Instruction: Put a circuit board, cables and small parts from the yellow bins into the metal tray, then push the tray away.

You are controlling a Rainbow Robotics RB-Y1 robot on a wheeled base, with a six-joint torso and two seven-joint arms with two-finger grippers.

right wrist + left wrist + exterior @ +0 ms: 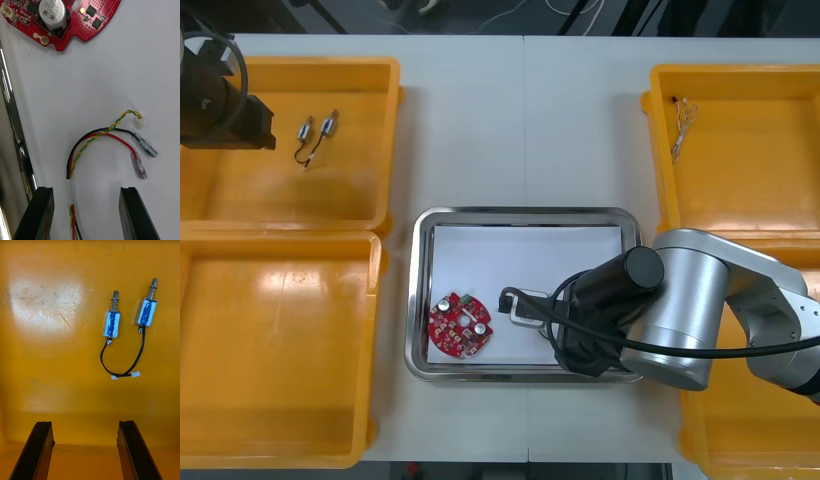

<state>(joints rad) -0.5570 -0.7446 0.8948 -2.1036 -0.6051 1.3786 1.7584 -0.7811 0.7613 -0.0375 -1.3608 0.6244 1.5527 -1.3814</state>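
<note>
- My right gripper (86,189) is low over the metal tray (420,300), at the tray's near-right part. Its fingers (37,210) are wide apart & hold nothing.
- The red and yellow cable (93,138) lies flat on the tray's white inside. It runs up between my right fingers, closer to one of them, but they don't pinch it. So I think this cable = done.
- The circuit board (461,325) lies in the tray too, in the near-left corner. It is near the cable's ends, not touching them. Board = done.
- My left gripper (84,423) hangs over the far-left yellow bin (290,70), well apart from the tray. Its fingers (37,450) are open too, w/ nothing in them.
- Two small metal parts (112,323) lie on that bin's floor, ahead of my left fingers, w/ thin black wires (123,371) on them. Not picked up yet. I guess they're the next job.
- One more thin cable (680,125) lies in the far-right yellow bin (740,72), on the tray's other side. Can't tell its colours. Maybe it has to go in too.
- The tray sits in the middle between the bins, so the push away isn't done.
- My guess: approx. half done. Board + 1 cable are in; parts, maybe 1 more cable, & the push are left.
</note>
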